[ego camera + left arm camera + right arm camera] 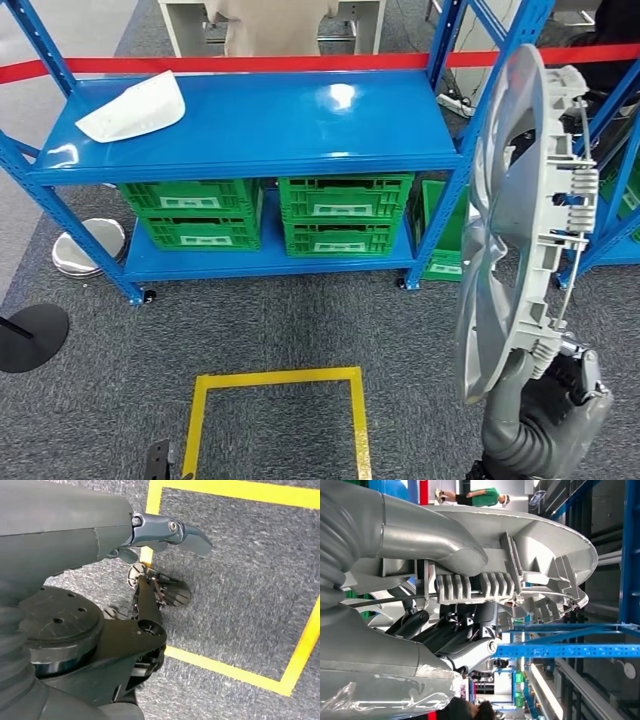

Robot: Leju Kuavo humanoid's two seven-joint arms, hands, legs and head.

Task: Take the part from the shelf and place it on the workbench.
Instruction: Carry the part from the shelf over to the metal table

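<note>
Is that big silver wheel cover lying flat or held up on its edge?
On edge: the wheel cover stands upright above the right hand, which grips its lower rim.

We see workshop or warehouse floor: blue steel racks [249, 125], green crates [346, 214] below, yellow floor marking [278, 380] on grey carpet [249, 325], red barrier tape [249, 64].
</note>
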